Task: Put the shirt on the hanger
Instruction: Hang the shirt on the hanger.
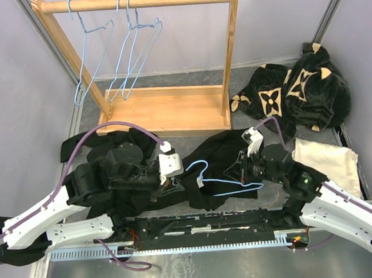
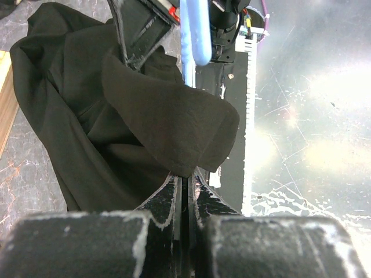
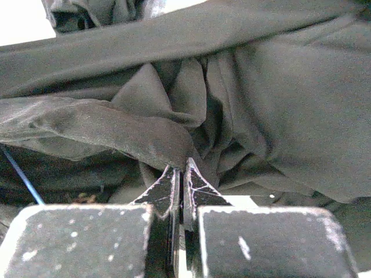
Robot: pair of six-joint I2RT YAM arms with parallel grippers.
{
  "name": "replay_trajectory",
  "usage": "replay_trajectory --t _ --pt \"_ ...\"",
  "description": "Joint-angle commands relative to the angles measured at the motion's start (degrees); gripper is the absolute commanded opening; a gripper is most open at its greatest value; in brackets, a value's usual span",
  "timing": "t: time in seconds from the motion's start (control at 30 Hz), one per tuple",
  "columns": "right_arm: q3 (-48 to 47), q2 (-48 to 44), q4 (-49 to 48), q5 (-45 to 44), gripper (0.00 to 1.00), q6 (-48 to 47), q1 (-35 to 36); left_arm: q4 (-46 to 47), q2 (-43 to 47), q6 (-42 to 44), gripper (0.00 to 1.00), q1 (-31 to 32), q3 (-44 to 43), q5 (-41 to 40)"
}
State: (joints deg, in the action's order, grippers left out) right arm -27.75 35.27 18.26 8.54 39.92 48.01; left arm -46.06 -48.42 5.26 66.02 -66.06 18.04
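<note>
The black shirt point(image 1: 213, 151) lies crumpled on the table between my two arms. A light-blue wire hanger point(image 1: 254, 186) rests on its front part, with the hook toward the left arm. My left gripper point(image 1: 177, 186) is shut on a flap of the shirt point(image 2: 174, 121), pinched at the fingertips of the left gripper point(image 2: 186, 176); the hanger's blue hook point(image 2: 194, 35) shows just beyond. My right gripper point(image 1: 235, 172) is shut on a fold of the shirt point(image 3: 145, 136), held at the tips of the right gripper point(image 3: 183, 165). A thin stretch of hanger wire point(image 3: 20, 174) crosses that view's left edge.
A wooden rack point(image 1: 164, 108) stands at the back with several blue hangers point(image 1: 130, 47) on its bar. A black plush garment with tan flowers point(image 1: 292, 95) lies at the back right, with a white cloth point(image 1: 326, 157) in front of it. More black cloth point(image 1: 93, 143) lies behind the left arm.
</note>
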Motion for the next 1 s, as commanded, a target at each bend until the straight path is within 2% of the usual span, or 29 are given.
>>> replay_trajectory --t 0.0,0.1,0.37,0.63,0.97 --pt "-9.79 0.41 12.12 -9.21 0.00 -8.02 0.17 3.94 1.74 -0.25 0.03 0.11 -2.05 -0.08" --pt "-12.38 0.98 16.68 -12.32 0.00 -10.24 0.16 4.08 2.27 -0.41 0.03 0.07 -2.22 -0.96" --pt "-12.02 -2.22 21.06 -16.93 0.00 -11.26 0.16 3.59 4.41 -0.60 0.03 0.07 -2.96 -4.88" --pt "-15.46 -4.12 25.56 -16.68 0.00 -12.48 0.16 2.10 5.75 -0.51 0.03 0.07 -3.90 -7.68" --pt "-29.21 -0.26 36.49 -14.62 0.00 -16.14 0.16 1.49 6.72 -0.51 0.03 0.06 -4.07 -10.10"
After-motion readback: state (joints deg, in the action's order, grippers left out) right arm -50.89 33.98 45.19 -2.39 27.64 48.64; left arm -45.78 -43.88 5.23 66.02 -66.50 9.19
